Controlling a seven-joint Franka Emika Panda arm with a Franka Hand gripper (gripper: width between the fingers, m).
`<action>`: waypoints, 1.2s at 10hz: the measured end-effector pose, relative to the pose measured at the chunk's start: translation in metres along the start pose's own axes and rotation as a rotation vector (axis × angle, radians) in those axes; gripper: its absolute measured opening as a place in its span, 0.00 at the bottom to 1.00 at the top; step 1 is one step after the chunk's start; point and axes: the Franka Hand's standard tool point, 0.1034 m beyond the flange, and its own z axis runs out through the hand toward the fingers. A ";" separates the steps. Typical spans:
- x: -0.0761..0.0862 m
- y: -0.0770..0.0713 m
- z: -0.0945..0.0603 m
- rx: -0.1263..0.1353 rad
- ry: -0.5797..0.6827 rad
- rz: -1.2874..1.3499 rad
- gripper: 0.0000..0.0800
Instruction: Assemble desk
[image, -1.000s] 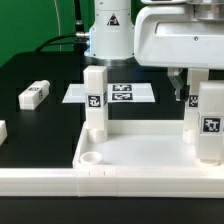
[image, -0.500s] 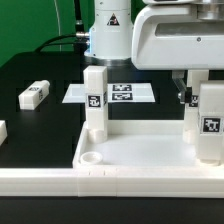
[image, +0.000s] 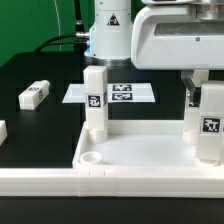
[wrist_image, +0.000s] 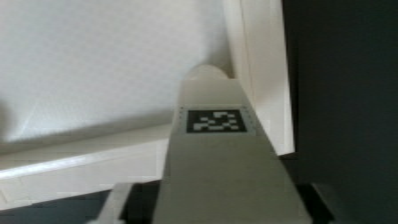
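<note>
Against the frame a second earlier, we find the fingers (image: 190, 96) of the gripper (image: 203, 95) drawn in from a spread stance. They now clasp the grasped leg (image: 210, 140) at the exterior view's right, which fills the gap between them in the wrist view. Nothing else has shifted.

Count:
- one tabletop (image: 140, 150)
- three legs upright on it: the grasped leg at its near side and two at its far side
- one loose leg (image: 35, 95) lying flat
- one marker board (image: 78, 94)
- a white piece (image: 2, 130), cut off at the exterior view's left edge, which we cannot identify

The tabletop rests on a black table (image: 40, 135), with a green backdrop (image: 25, 25) behind.
</note>
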 end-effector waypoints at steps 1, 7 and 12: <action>0.000 0.000 0.000 0.000 0.000 0.080 0.36; 0.000 0.002 0.002 0.014 -0.008 0.749 0.36; -0.001 -0.003 0.003 0.026 -0.042 1.362 0.36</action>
